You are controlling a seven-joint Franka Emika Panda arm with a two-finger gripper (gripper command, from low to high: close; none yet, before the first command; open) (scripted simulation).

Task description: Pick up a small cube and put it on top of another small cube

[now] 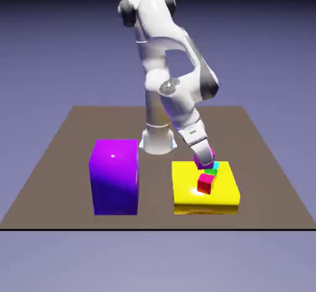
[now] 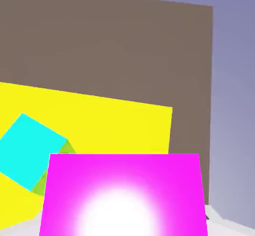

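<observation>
The small pink cube (image 2: 124, 180) sat squarely between the fingers of the gripper (image 1: 208, 162), above the yellow block (image 1: 185, 186) and near the cyan cube (image 1: 213, 166). In the hand view its near-square face had its far edge running level across the picture, while the cyan cube lay turned at an angle to it. Being a cube, it had no long axis. The fingers were closed on it, parted only by its width; the pink cube hid their tips.
</observation>
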